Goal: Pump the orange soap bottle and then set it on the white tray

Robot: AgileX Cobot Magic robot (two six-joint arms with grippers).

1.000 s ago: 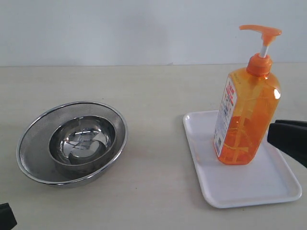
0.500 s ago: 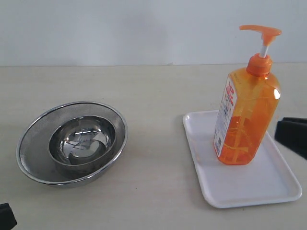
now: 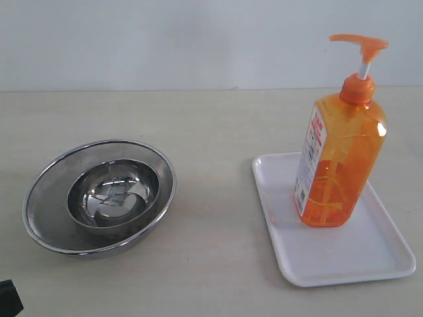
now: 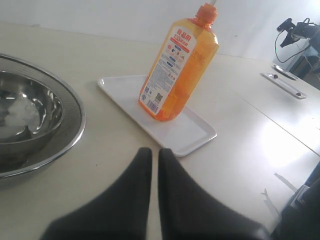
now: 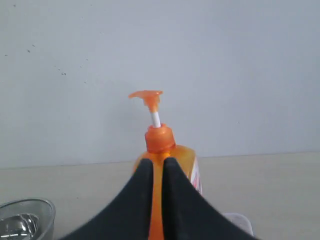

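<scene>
Status check, task stage.

- The orange soap bottle (image 3: 340,158) is standing upright on the white tray (image 3: 370,254), toward the tray's far edge. The strip along the near edge is lying bare.
- The tray is sitting by the right edge of the tabletop (image 3: 218,125).
- The pump head is sitting raised, with the white stem showing. No soap is showing on the tray or the tabletop, as far as I am able to see.
- My right claw (image 5: 154,164) is pointing at the bottle from a distance. Its two fingers are pressed together and pinching nothing.
- My left claw (image 4: 154,152) is hovering low over the tabletop near the bowls, likewise pressed together and empty.
- A mesh bowl (image 3: 47,211) with a steel bowl (image 3: 115,191) inside it is resting toward the left edge, well apart from the tray.

Judgement: the placing is looking finished, since nothing is touching the bottle. Whether the pump got pressed I am unable to tell from here. If it did, I am reckoning nothing is left to do.
</scene>
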